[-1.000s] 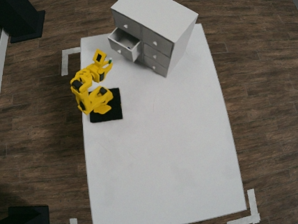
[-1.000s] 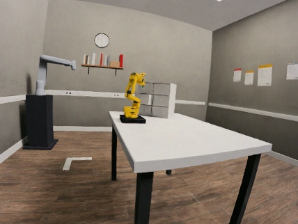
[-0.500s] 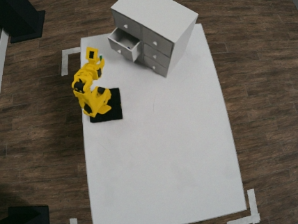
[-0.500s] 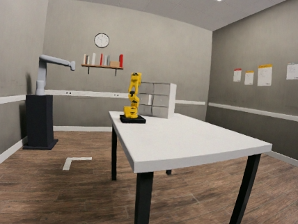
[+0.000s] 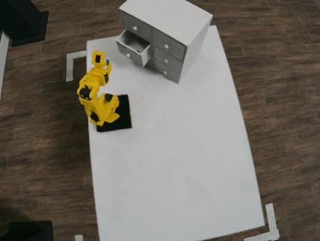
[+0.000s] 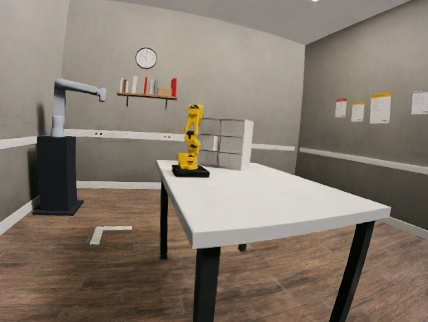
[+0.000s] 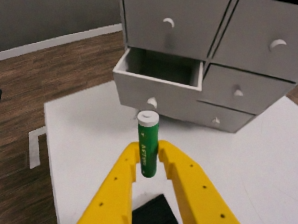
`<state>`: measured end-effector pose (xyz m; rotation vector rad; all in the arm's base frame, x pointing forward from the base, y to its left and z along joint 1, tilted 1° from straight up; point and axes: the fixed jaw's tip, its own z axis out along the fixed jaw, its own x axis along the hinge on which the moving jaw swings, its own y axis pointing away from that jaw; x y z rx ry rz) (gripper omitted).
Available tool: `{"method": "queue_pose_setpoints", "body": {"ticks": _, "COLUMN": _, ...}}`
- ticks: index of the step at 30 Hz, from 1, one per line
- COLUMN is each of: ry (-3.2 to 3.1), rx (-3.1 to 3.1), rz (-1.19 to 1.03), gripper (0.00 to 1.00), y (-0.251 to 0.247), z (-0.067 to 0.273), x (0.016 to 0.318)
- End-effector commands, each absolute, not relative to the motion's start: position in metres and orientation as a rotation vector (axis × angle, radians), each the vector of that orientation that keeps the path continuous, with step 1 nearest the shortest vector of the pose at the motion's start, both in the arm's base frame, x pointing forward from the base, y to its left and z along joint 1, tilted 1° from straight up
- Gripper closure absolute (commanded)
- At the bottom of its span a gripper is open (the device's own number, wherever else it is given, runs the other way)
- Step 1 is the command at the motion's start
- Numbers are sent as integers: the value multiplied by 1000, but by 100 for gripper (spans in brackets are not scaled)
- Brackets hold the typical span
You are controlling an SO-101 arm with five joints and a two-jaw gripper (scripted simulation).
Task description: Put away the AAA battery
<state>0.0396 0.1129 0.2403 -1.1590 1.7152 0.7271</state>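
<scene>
My yellow gripper [image 7: 149, 159] is shut on a green AAA battery [image 7: 148, 144] with a white cap, held upright between the jaws. In the overhead view the gripper [image 5: 106, 64] is raised high over the table's back left, with the battery's green tip [image 5: 108, 60] just showing. The grey drawer cabinet [image 5: 164, 35] stands beyond it. Its left middle drawer [image 7: 161, 80] is pulled out and open, a short way ahead of the battery; it also shows in the overhead view [image 5: 134, 46]. I see nothing in the open drawer. The other drawers look shut.
The arm's black base plate [image 5: 114, 113] sits near the table's left edge. The white table top [image 5: 172, 150] stretches to the front. The table's left edge is close to the gripper. A grey arm on a black pedestal [image 6: 57, 145] stands off the table.
</scene>
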Motion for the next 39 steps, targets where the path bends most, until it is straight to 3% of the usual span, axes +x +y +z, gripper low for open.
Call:
{"method": "queue_pose_setpoints", "body": {"ticks": 1, "ry": 1709, "rx": -1175, "rz": 728, "gripper": 100, "y": 112, "z": 239, "x": 38}}
{"method": "queue_pose_setpoints", "body": {"ticks": 20, "ry": 1709, "rx": -1175, "rz": 728, "gripper": 100, "y": 112, "z": 239, "x": 38}}
{"method": "queue_pose_setpoints", "body": {"ticks": 39, "ry": 1660, "rx": -1124, "rz": 769, "gripper": 100, "y": 141, "z": 214, "x": 50}}
